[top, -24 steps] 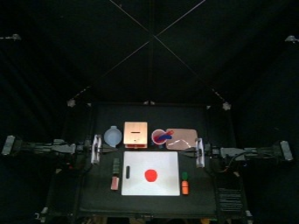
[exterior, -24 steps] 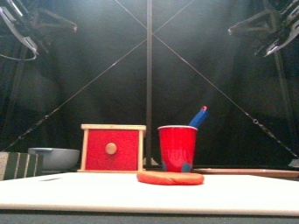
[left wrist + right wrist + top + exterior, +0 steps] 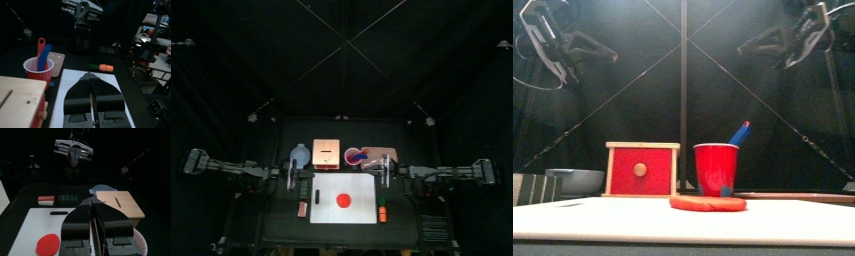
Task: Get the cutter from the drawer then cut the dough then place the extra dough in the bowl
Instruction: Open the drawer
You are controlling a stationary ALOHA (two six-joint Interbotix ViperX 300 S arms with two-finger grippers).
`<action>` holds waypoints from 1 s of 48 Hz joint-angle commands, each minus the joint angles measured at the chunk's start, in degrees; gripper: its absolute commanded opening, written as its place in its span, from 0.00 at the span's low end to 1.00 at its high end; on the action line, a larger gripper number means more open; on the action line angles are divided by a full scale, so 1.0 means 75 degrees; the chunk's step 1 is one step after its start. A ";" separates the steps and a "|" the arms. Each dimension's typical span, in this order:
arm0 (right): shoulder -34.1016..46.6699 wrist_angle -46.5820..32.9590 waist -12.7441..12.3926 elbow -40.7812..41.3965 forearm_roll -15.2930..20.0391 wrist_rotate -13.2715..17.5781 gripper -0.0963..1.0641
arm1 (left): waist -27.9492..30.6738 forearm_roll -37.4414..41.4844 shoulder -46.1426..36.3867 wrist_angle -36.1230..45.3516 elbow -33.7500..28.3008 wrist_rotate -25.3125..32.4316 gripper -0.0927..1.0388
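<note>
The dough [image 3: 342, 200] lies on the board [image 3: 358, 183]. From it, the box [image 3: 326, 152] and cup [image 3: 356, 156] stand side by side around twelve o'clock, the bowl [image 3: 299, 156] at eleven and the tray [image 3: 385, 155] at one.

One camera hangs high, looking down on the table [image 3: 275, 205]. Another sits level at its front edge, close to the dough [image 3: 708, 203]. Both wrist cameras look inward across the white board [image 3: 40, 228], and all four views seemingly share the wooden box [image 3: 20, 97].

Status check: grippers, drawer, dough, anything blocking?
Both shut, empty, up high: left gripper, right gripper. Drawer of wooden box closed; dough whole on white board. Red cup beside box, nothing before the drawer.
</note>
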 commanded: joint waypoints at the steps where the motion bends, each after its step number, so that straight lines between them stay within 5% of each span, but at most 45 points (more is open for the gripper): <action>1: 0.1184 -0.0504 -0.0211 -0.0867 -0.0199 0.0000 0.04 | -0.0387 -0.0902 0.0621 -0.0738 -0.0141 0.0000 0.13; 26: 0.5977 -0.1477 -0.1113 -0.3938 -0.0281 -0.0047 0.04 | -0.1277 -0.3996 0.2930 -0.1582 -0.0891 -0.0422 0.29; 48: 0.7301 -0.1453 -0.1395 -0.4945 -0.0340 -0.0047 0.04 | -0.1277 -0.5930 0.4406 -0.1734 -0.1547 -0.0738 0.56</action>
